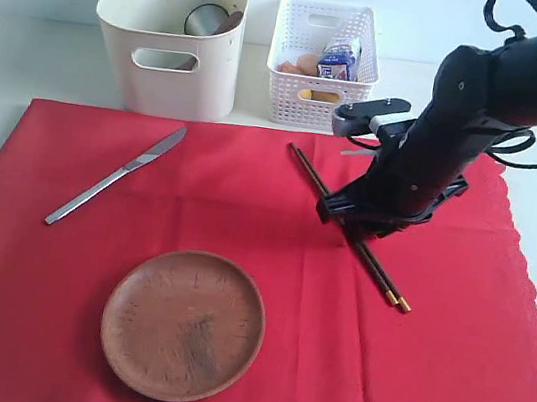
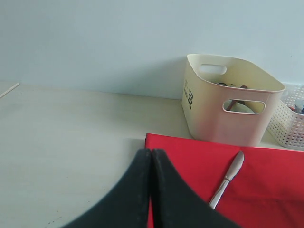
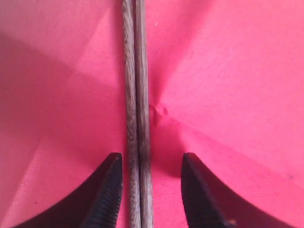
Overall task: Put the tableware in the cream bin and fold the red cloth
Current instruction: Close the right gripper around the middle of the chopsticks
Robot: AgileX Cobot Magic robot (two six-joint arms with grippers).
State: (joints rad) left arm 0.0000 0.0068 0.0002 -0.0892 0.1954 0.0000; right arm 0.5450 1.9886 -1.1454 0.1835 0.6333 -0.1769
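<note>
The red cloth (image 1: 406, 363) lies spread flat on the table. On it lie the dark chopsticks (image 1: 379, 271), a silver table knife (image 1: 115, 176) and a round brown plate (image 1: 183, 325). My right gripper (image 3: 151, 159) stands open low over the cloth, its fingers either side of the chopsticks (image 3: 136, 95), which lie closer to one finger. In the exterior view the right arm (image 1: 437, 155) covers the chopsticks' middle. The cream bin (image 1: 178, 31) stands behind the cloth with a steel cup (image 1: 205, 20) inside. My left gripper (image 2: 151, 153) is shut and empty near the cloth's corner (image 2: 156, 142).
A white lattice basket (image 1: 324, 68) with a milk carton (image 1: 339, 60) and food stands right of the cream bin. The knife (image 2: 228, 183) and the bin (image 2: 228, 102) also show in the left wrist view. The cloth's scalloped edge (image 1: 528, 290) runs along the right side.
</note>
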